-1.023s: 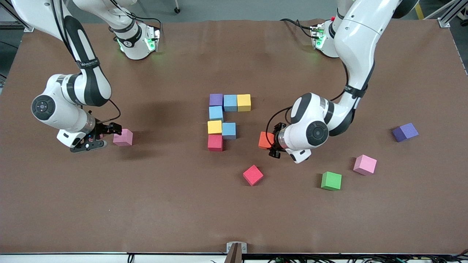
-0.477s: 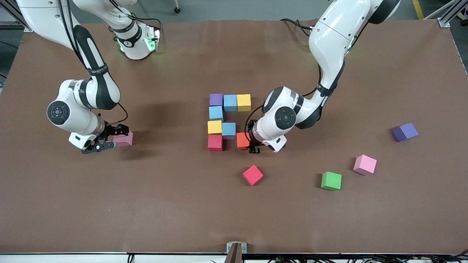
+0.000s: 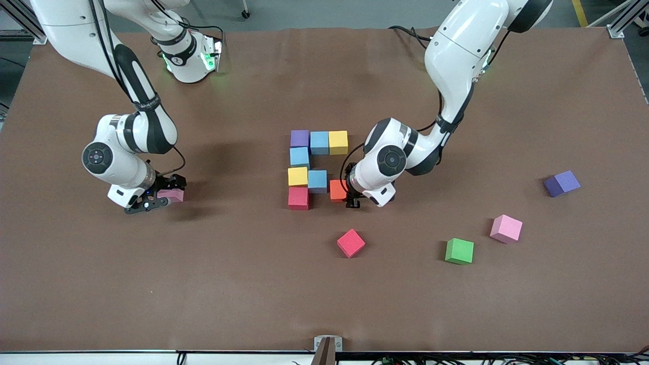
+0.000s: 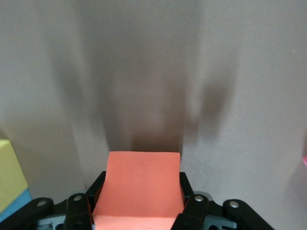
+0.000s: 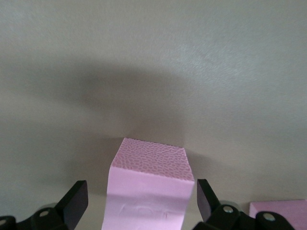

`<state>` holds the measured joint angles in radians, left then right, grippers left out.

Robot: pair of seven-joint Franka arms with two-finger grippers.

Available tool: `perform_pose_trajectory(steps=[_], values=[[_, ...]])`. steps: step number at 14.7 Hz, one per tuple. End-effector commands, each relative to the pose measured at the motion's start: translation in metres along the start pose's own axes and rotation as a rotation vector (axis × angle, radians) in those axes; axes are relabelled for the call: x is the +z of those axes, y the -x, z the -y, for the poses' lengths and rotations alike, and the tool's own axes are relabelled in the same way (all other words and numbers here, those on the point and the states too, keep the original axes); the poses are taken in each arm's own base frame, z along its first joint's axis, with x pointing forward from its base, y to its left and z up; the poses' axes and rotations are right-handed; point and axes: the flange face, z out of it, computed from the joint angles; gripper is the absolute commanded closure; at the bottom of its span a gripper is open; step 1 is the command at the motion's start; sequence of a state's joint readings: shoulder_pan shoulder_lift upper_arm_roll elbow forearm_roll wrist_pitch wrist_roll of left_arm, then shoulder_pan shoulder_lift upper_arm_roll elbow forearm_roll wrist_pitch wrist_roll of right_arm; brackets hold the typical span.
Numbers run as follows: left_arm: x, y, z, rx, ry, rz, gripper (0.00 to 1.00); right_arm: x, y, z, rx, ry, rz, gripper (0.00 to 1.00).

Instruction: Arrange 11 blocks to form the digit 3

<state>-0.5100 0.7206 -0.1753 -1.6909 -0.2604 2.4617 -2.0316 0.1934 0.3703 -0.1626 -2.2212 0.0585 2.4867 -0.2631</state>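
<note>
The partial digit 3 lies mid-table: purple [image 3: 299, 138], light blue [image 3: 319, 142] and yellow [image 3: 338, 142] blocks in a row, then light blue [image 3: 299, 156], yellow [image 3: 297, 176], light blue [image 3: 317, 180] and red [image 3: 298, 197]. My left gripper [image 3: 347, 195] is shut on an orange block [image 3: 336, 189], held low beside that middle light blue block. In the left wrist view the orange block [image 4: 139, 184] fills the left gripper [image 4: 139, 208]. My right gripper [image 3: 163, 195] is open around a pink block [image 3: 174, 194] at the right arm's end. In the right wrist view the pink block [image 5: 148, 191] sits inside the right gripper [image 5: 141, 201], with gaps beside both fingers.
Loose blocks lie nearer the front camera and toward the left arm's end: red [image 3: 351, 243], green [image 3: 459, 251], pink [image 3: 506, 228] and purple [image 3: 562, 183]. The brown mat [image 3: 228, 284] covers the table.
The left gripper carried the orange block toward the figure and now holds it beside the middle light blue block. The right gripper slid toward the pink block and now straddles it.
</note>
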Motion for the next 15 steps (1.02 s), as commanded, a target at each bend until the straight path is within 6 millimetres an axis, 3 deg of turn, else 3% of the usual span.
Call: perform_pose_trajectory(steps=[1,2,3,5,6,8,11,15], values=[[-0.007,-0.006,0.009,0.025,0.012,-0.021,0.84,0.006,0.005,0.000,-0.012,0.008,0.002,0.00],[-0.009,-0.005,0.010,0.027,0.018,-0.017,0.84,0.007,0.006,0.000,-0.012,0.007,0.006,0.00],[-0.010,-0.007,0.014,0.028,0.028,-0.015,0.84,0.007,0.006,-0.001,-0.010,0.006,0.010,0.08],[-0.012,-0.010,0.023,0.034,0.054,-0.008,0.84,0.007,0.007,0.000,-0.012,0.005,0.015,0.46],[-0.009,-0.011,0.025,0.046,0.058,-0.007,0.84,0.008,0.007,0.000,-0.012,0.004,0.016,0.60],[-0.006,-0.014,0.027,0.052,0.088,0.004,0.84,0.008,0.008,0.001,-0.013,0.000,0.030,0.78],[-0.002,-0.014,0.029,0.049,0.123,0.024,0.84,-0.006,-0.003,0.003,-0.016,0.005,0.004,0.80],[0.004,-0.005,0.044,0.064,0.125,0.044,0.85,-0.066,-0.056,0.027,-0.049,0.014,-0.036,0.82]])
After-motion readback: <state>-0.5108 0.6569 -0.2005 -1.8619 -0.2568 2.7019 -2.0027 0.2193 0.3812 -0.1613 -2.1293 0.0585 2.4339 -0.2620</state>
